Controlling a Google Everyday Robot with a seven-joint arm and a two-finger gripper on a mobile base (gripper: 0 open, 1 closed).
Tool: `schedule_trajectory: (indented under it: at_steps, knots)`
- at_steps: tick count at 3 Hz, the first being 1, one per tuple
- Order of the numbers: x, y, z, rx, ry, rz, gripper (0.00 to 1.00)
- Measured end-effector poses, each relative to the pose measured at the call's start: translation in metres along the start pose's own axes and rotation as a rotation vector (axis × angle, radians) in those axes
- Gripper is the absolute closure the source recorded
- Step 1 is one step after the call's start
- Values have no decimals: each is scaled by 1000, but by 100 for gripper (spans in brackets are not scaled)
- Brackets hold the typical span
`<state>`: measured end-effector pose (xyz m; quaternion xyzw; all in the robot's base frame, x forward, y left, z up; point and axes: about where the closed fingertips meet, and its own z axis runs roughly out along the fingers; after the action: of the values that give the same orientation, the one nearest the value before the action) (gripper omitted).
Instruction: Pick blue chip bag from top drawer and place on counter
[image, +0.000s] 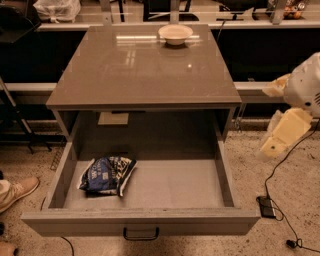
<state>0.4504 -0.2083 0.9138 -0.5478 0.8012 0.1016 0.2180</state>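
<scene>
The blue chip bag (106, 175) lies crumpled on the floor of the open top drawer (150, 221), in its left front part. The drawer is pulled fully out, with its dark handle (141, 233) at the centre of the front. The counter (135, 70) is the glossy grey-brown top above it. My gripper (286, 131) shows as cream and white parts at the right edge of the camera view, beside the cabinet's right side, well apart from the bag and above the floor.
A white bowl (175, 34) stands at the back right of the counter. A black power brick (266, 206) and cable lie on the floor right of the drawer. A person's shoe (15, 191) is at the left edge. Dark furniture stands behind.
</scene>
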Motion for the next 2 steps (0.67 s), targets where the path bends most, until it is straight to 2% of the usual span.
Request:
schedule_trajectory:
  at_steps: [1,2]
  knots:
    - [-6,6,48,-65,-183,103,0]
    - [-51,13,82,-106,-400,196,0]
